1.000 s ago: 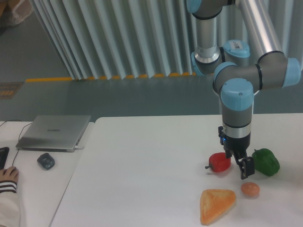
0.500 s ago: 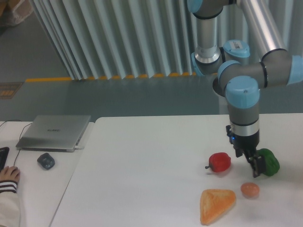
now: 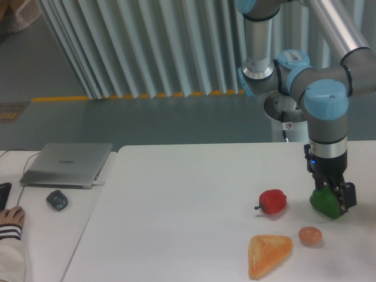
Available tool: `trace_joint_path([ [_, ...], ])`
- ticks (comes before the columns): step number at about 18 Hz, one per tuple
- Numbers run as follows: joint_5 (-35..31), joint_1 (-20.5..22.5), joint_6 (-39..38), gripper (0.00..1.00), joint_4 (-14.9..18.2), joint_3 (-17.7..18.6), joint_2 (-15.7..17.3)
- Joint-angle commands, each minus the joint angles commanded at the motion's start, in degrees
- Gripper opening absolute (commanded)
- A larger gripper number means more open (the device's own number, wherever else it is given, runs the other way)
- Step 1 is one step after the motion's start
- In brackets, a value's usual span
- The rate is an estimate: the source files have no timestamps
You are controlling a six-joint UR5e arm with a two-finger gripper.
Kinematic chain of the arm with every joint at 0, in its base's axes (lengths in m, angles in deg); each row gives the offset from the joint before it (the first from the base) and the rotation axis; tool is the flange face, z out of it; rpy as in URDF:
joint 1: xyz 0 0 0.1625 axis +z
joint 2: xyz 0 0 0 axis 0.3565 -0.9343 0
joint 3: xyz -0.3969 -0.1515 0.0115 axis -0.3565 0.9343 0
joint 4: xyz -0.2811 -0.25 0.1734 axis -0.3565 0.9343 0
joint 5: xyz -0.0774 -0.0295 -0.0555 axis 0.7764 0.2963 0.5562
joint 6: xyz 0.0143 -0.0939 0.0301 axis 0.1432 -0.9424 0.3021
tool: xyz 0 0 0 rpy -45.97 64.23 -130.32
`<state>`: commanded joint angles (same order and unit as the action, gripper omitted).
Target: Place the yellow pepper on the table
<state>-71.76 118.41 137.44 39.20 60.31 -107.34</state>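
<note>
No yellow pepper shows in the camera view; it is hidden or out of frame. The white table [image 3: 176, 205] fills the lower part of the view. My gripper [image 3: 336, 197] points down at the table's right side, directly at the green pepper [image 3: 323, 202], with a dark finger [image 3: 348, 195] on the pepper's right. The jaws look apart and hold nothing that I can see. The red pepper [image 3: 273, 201] lies on the table to the left of the gripper.
An orange-yellow wedge-shaped toy [image 3: 269, 254] and a small round orange piece [image 3: 310, 235] lie near the front right. A side desk at left bears a grey laptop [image 3: 67, 164], a mouse [image 3: 57, 200] and a person's hand [image 3: 10, 218].
My gripper has moved right, from between the red and green peppers to over the green pepper. The peppers and other items have stayed in place.
</note>
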Motion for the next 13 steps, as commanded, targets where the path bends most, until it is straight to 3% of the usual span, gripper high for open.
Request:
trace_joint_path([
  [3,0.1,0.6,2.8,1.0,-0.3,0.1,0.0],
  [6,0.0,1.3,6.5,1.0,-3.2,0.1,-0.5],
  [13,0.4,6.1,14.5,1.0,-3.2,-0.1,-0.9],
])
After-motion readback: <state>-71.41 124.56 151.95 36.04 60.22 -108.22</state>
